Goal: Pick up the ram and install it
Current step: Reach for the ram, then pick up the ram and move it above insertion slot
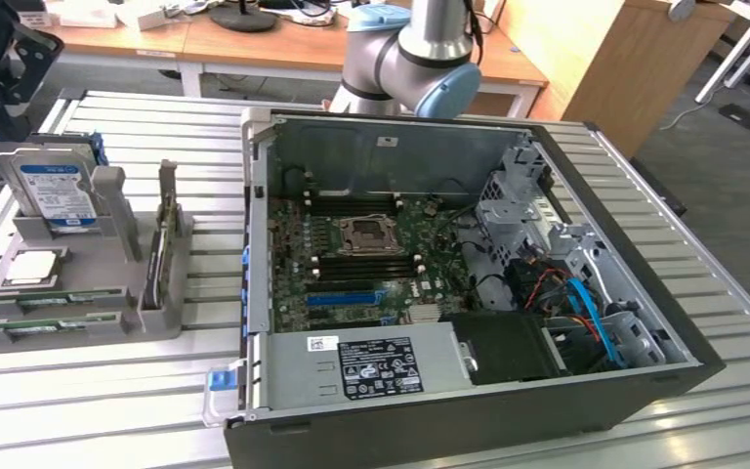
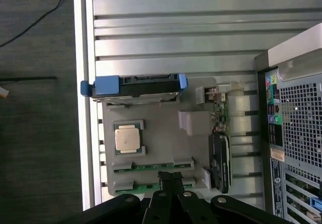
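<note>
Two ram sticks lie edge-up in the front slots of a grey holder [image 1: 153, 318] at the exterior view's left. One ram stick [image 1: 56, 299] [image 2: 151, 166] sits just behind the other ram stick [image 1: 52, 329] [image 2: 143, 187]. Seen from the wrist camera, my gripper [image 2: 171, 177] hangs well above the holder, its black fingertips pressed together with nothing between them, over the end of the ram slots. The open computer case [image 1: 636, 293] shows its motherboard [image 1: 349, 264] with dark memory slots beside the processor socket [image 1: 366, 234]. An elbow of my arm [image 1: 421, 54] stands behind the case.
The holder also carries a hard drive [image 1: 56, 195] [image 2: 138, 85] standing upright, a square processor chip [image 1: 30, 266] [image 2: 127, 138] and a graphics card [image 1: 160, 244] [image 2: 220, 158] on edge. Everything rests on a slatted metal table [image 1: 89, 410]. Desks stand behind.
</note>
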